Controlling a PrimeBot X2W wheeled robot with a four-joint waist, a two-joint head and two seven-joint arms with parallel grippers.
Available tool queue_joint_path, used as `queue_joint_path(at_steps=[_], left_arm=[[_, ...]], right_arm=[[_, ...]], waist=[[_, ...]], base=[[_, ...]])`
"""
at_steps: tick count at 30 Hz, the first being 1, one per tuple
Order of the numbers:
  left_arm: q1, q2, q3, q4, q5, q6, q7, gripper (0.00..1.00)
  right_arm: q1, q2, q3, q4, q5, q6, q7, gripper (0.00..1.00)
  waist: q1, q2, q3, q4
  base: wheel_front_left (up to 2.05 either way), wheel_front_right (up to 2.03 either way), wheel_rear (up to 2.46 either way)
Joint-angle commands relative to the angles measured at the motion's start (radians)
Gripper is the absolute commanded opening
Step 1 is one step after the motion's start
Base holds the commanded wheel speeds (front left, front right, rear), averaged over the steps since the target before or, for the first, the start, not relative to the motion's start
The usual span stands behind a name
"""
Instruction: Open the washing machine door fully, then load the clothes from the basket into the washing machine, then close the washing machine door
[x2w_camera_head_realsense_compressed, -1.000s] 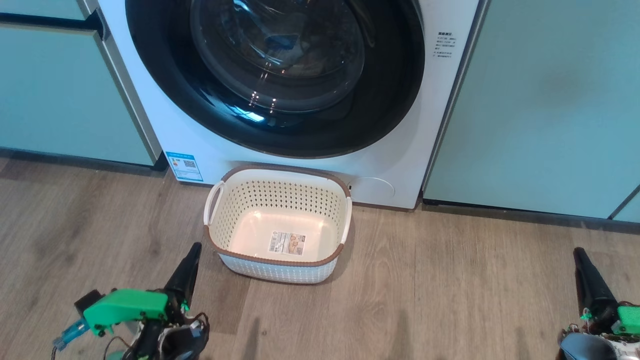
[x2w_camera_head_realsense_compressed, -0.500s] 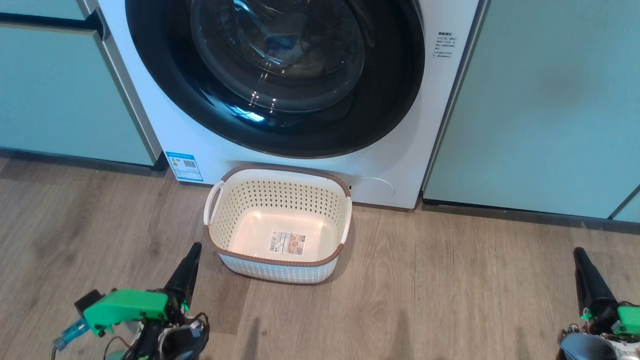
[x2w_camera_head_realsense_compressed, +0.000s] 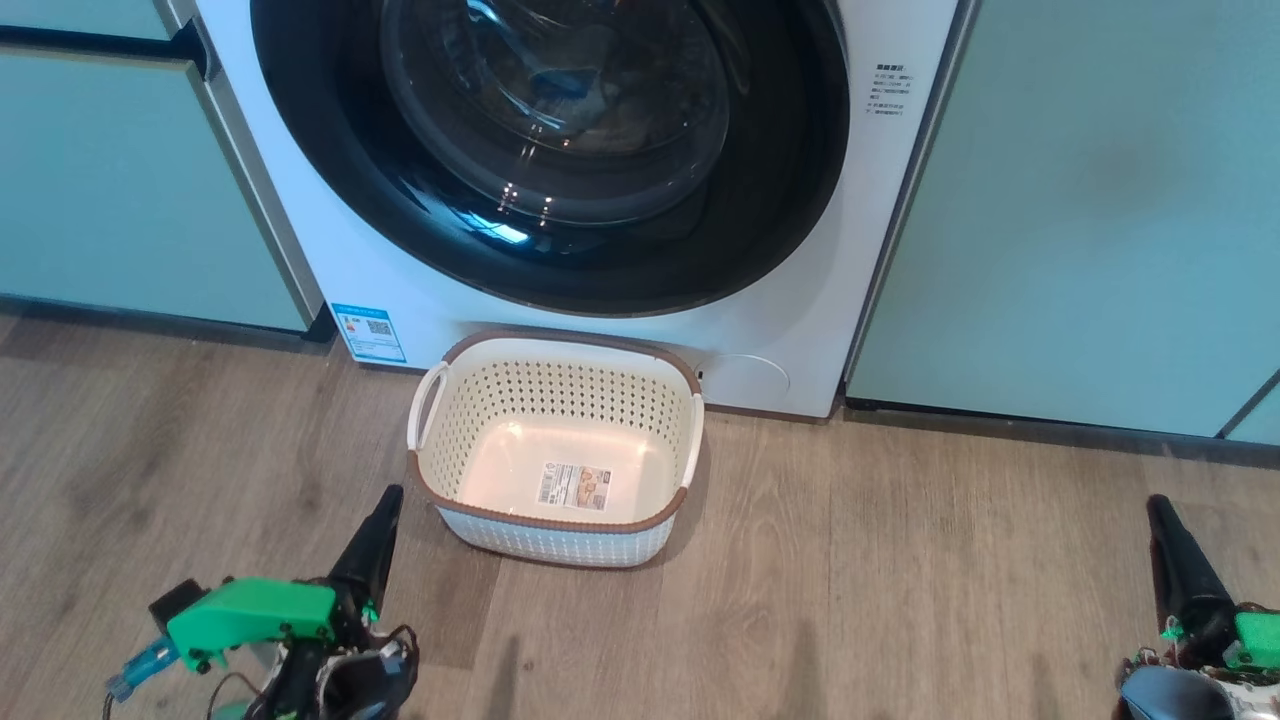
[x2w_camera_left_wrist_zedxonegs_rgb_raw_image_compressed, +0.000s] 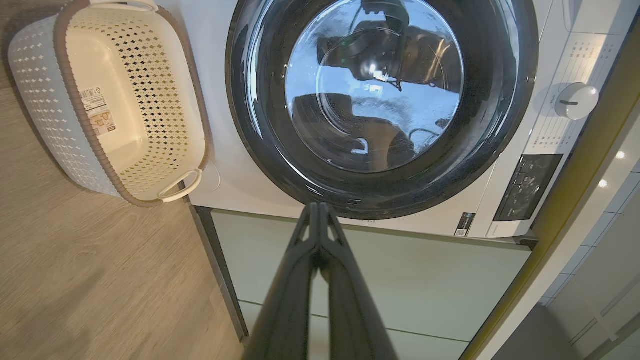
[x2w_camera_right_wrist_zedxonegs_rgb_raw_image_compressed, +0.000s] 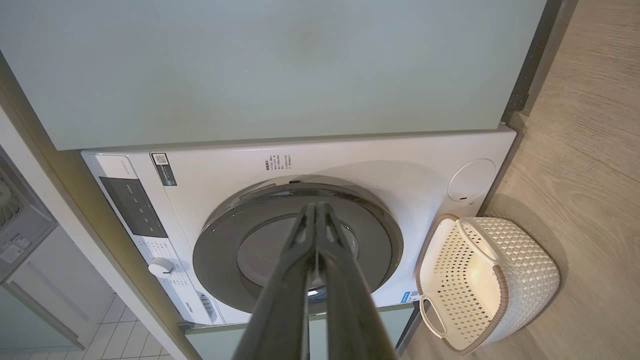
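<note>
- The left gripper (x2w_camera_head_realsense_compressed: 389, 496) sits at the lower left of the head view. Its two dark fingers are pressed together with nothing between them.
- The right gripper (x2w_camera_head_realsense_compressed: 1158, 503) sits at the lower right, likewise closed and empty.
- The basket (x2w_camera_head_realsense_compressed: 560, 523) stands on the wooden floor (x2w_camera_head_realsense_compressed: 900, 600) at the centre of the frame, just in front of the washing machine (x2w_camera_head_realsense_compressed: 400, 290). It lies between the two grippers: near the left tip, well apart from the right one. A label (x2w_camera_head_realsense_compressed: 574, 486) lies on its cream bottom.
- The washing machine door (x2w_camera_head_realsense_compressed: 330, 150) fills the top centre, above both grippers, and is shut against the white front.
- In the left wrist view, the joined fingertips (x2w_camera_left_wrist_zedxonegs_rgb_raw_image_compressed: 317, 207) overlap the lower edge of the door's black rim, and the basket is at the upper left.
- In the right wrist view, the joined fingertips (x2w_camera_right_wrist_zedxonegs_rgb_raw_image_compressed: 316, 207) point at the door in mid-frame, with the basket at the lower right.
- Dim shapes show through the door glass; what they are cannot be told.
</note>
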Motion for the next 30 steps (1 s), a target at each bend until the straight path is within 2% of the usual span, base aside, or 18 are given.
queue_joint_path(at_steps=[1, 30], left_arm=[[-0.056, 0.007, 0.035, -0.036, -0.005, -0.001, 0.006, 0.0], [-0.056, 0.007, 0.035, -0.036, -0.005, -0.001, 0.006, 0.0]], right_arm=[[-0.055, -0.022, 0.016, -0.037, 0.008, -0.003, 0.005, 0.0], [-0.055, -0.022, 0.016, -0.037, 0.008, -0.003, 0.005, 0.0]], waist=[[-0.0001, 0.0, 0.0, 0.0], [-0.0001, 0.0, 0.0, 0.0]], base=[[0.0, 0.0, 0.0], [0.0, 0.0, 0.0]])
